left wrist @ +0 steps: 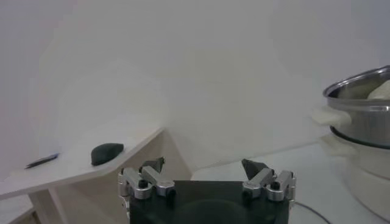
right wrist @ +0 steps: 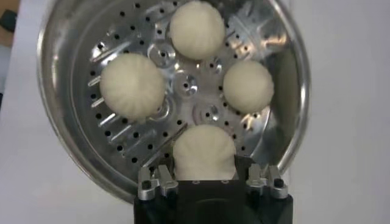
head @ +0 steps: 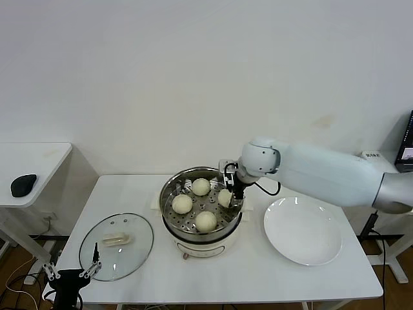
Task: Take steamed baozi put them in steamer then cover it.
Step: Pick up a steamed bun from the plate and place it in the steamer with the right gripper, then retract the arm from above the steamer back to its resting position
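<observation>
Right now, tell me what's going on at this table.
The right gripper is down inside the steamer, its fingers around the fourth steamed baozi, which sits on the perforated floor with the other three. The white plate holds nothing. The cover lies on the table to the steamer's left, not yet on. The left gripper waits open at the table's near left edge.

Steamer [right wrist: 73, 131] shiny perforated metal; baozi [right wrist: 132, 85] matt, pleated dough.
</observation>
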`<state>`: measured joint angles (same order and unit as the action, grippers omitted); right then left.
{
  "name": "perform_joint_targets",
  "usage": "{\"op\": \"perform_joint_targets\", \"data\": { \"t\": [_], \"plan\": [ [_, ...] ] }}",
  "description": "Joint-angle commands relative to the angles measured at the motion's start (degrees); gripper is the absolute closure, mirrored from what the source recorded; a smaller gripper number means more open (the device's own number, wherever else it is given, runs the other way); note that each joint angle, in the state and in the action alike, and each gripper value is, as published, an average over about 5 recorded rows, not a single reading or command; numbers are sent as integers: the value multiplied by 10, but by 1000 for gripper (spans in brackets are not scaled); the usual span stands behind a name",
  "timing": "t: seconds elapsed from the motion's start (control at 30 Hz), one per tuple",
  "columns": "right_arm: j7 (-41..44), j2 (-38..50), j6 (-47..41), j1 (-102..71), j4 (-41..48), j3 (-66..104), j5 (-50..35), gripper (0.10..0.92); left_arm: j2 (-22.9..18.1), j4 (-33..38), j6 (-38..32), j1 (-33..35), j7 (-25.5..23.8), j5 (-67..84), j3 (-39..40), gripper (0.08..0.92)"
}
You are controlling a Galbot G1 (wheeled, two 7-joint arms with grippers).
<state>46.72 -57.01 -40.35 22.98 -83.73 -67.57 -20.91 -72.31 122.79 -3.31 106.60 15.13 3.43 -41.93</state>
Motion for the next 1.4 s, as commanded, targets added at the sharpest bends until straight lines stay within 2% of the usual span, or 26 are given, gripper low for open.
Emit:
{"op": "perform_joint_targets", "data": {
  "t": [0.03, 0.2, 0.43, 0.53, 0.6, 0.7, 0.8, 0.93, 1.07, 1.23, 1.4],
  "plan": [
    [-17, -11, -7, -35, 9, 17, 7, 406, -2, 2, 0, 2, 0, -1, 1, 177],
    [-20, -6, -6, -30, 1, 30, 4, 389, -2, 3, -1, 3, 0, -2, 1, 177],
    [-13, 26, -5, 15, -24, 47, -19, 226, 0, 4, -1, 2, 0, -1, -1, 177],
    [-38, 48, -1, 23, -47, 69, -45, 206, 3, 4, 0, -1, -1, 0, -2, 177],
    [-103, 66, 7, 14, -73, 95, -91, 204, 4, 1, 0, -3, -1, 2, -2, 177],
    [-255, 101, 24, -31, -121, 146, -175, 203, 6, -2, -3, -6, 0, 8, -3, 177],
    [-372, 159, 75, -134, -168, 233, -207, 203, 8, -3, -8, -8, 0, 16, -4, 177],
    [-443, 226, 185, -357, -220, 416, -177, 203, 13, -9, -13, -16, -2, 26, -3, 177],
    [-463, 225, 269, -565, -234, 593, -104, 203, 20, -16, -21, -24, -5, 38, 3, 177],
    [-444, 142, 389, -814, -231, 818, -2, 203, 27, -24, -28, -35, -11, 45, 16, 177],
    [-399, 32, 491, -956, -225, 972, 60, 203, 31, -43, -35, -47, -12, 35, 31, 177]
  ]
}}
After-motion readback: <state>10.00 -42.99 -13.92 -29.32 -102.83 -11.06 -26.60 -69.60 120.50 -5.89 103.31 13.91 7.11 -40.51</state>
